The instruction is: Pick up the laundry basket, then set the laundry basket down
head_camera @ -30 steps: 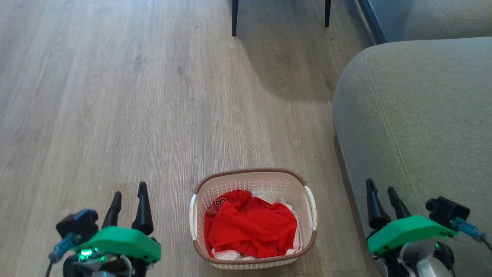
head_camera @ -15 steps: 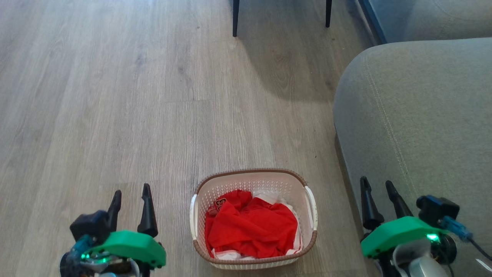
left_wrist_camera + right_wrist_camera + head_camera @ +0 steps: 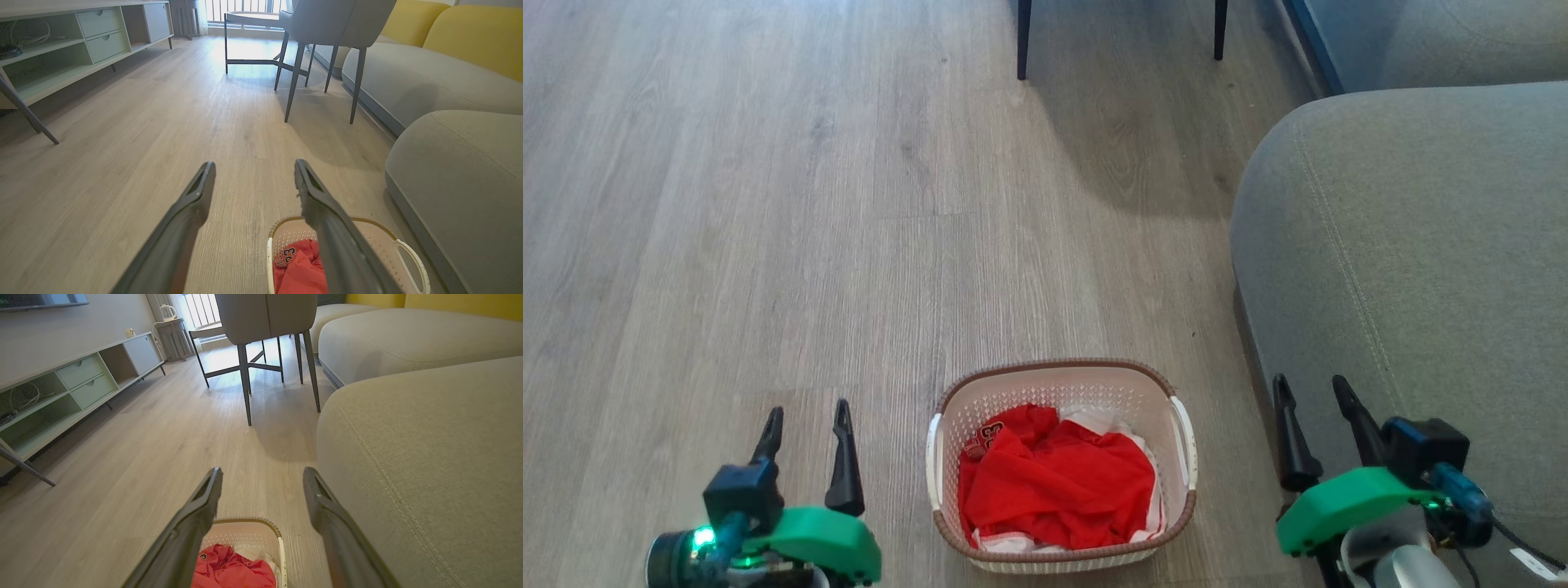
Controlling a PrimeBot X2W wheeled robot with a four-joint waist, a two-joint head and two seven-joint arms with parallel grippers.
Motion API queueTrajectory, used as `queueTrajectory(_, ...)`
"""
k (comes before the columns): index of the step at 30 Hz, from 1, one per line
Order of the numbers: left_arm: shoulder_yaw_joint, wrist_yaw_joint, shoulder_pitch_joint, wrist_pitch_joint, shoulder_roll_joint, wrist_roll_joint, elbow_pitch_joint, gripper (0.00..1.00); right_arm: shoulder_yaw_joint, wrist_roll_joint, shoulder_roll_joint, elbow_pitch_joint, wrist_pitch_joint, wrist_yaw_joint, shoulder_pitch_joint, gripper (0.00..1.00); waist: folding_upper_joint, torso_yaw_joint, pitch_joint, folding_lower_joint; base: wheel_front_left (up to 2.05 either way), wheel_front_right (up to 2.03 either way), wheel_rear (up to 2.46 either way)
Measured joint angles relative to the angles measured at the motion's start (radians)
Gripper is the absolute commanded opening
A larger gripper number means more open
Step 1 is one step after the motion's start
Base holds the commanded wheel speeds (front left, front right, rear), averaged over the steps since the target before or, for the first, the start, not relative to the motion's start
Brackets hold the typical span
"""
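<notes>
A home living room — grey sofa, wood-look floor, low media unit, dining chair

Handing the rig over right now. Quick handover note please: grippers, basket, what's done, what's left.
Left gripper: open, empty, left of the laundry basket, not touching it.
Right gripper: open, empty, right of the basket, by the edge of the grey sofa.
Basket: upright on the wood floor between the two grippers, with red and white clothes inside.
Done: nothing; no grasp yet.
Left: grasp it, probably by the white side handles, lift, then set it down.
</notes>
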Motion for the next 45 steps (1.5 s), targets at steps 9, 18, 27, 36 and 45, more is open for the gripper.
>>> queueTrajectory(9, -0.019, 0.0, 0.003, -0.026, 0.0, 0.104, 0.024, 1.0, 0.018, -0.099, -0.001, 0.001, -0.026, 0.0, 0.0, 1.0, 0.0, 0.0, 0.0, 0.0, 0.0, 0.0, 0.0)
queueTrajectory(18, -0.02, 0.003, 0.017, -0.035, -0.001, 0.155, 0.028, 1.0, 0.029, -0.145, -0.001, 0.002, -0.035, 0.0, 0.0, 1.0, 0.0, -0.001, 0.0, 0.0, 0.0, 0.0, 0.0)
queueTrajectory(27, -0.018, -0.001, 0.018, -0.035, -0.003, 0.156, 0.036, 1.0, 0.029, -0.145, -0.002, 0.008, -0.035, 0.0, 0.0, 1.0, 0.0, -0.003, 0.002, 0.0, 0.0, 0.0, 0.0)
queueTrajectory(36, -0.016, -0.002, 0.018, -0.035, -0.006, 0.156, 0.044, 1.0, 0.026, -0.144, -0.002, 0.009, -0.035, 0.0, 0.0, 1.0, 0.0, -0.006, 0.007, 0.0, 0.0, 0.0, 0.0)
queueTrajectory(45, -0.016, -0.009, 0.016, -0.035, -0.008, 0.163, 0.053, 1.0, 0.015, -0.144, -0.002, 0.013, -0.035, 0.0, -0.001, 1.0, 0.0, -0.01, 0.034, 0.0, 0.0, 0.0, 0.0)
